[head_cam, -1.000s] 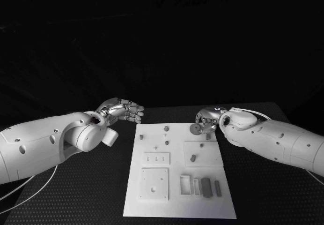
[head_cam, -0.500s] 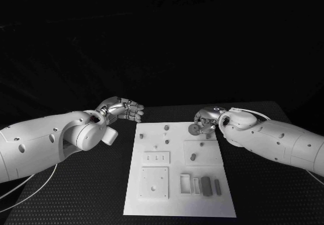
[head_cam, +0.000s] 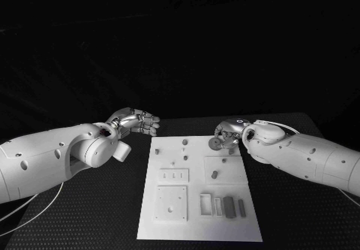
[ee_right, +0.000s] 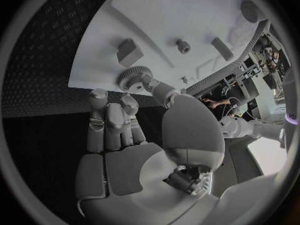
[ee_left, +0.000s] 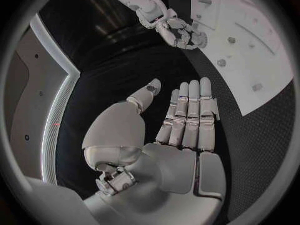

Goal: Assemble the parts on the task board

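Gear wheel, small, grey, toothed plastic (ee_right: 132, 77), is pinched at its rim by the right hand (head_cam: 229, 133) above the far right corner of the white task board (head_cam: 196, 229). It looks light, stiff and slippery, so grip the teeth. The left hand (ee_left: 181, 130), beside the board's far left corner, is flat and holds nothing.

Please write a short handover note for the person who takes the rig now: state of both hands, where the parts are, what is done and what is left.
Left hand: holds nothing, fingers straight, beside the far left corner of the task board.
Right hand: pinches a small gear at the board's far right corner.
Parts: several small pegs stand in the far half of the board; flat rectangular blocks lie near its close right edge.
Done: the gear is picked up. Whether any part is already seated I cannot tell.
Left: place the gear, then assemble the remaining parts.
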